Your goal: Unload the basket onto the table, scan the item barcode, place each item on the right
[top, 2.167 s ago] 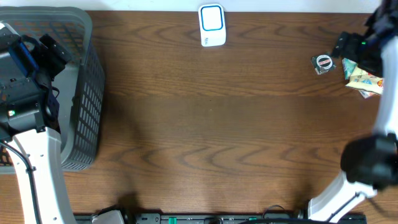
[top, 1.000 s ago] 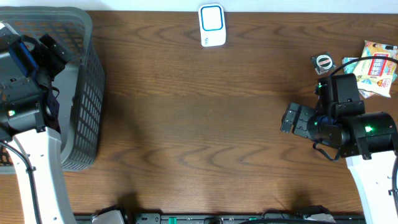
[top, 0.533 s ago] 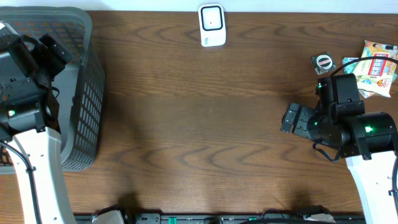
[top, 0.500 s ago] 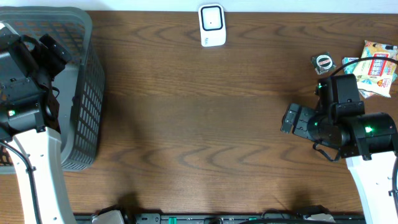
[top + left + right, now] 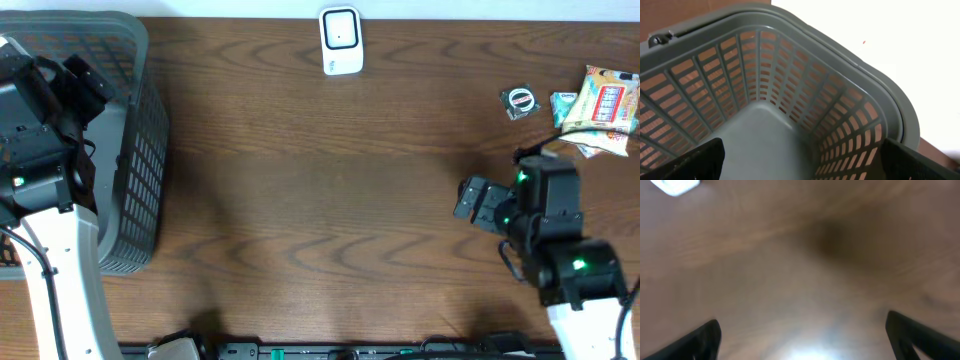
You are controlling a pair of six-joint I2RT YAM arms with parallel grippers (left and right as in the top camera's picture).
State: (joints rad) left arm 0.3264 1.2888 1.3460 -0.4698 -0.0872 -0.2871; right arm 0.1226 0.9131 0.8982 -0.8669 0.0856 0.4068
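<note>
1. At the tabletop's [image 5: 330,200] far right corner lies the snack packet [image 5: 600,100]: likely light, crinkly and slippery; pinch a flat edge.
2. The scanner [image 5: 341,40] stands well apart, mid far edge.
3. The right jaws gape wide, empty; the left jaws gape wide over the basket [image 5: 142,170].

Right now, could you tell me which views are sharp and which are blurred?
Overhead: sharp and evenly lit, scanner and snack packets crisp. Left wrist: basket in focus, top right washed out white. Right wrist: table smeared with blur, pale glare at bottom centre.
</note>
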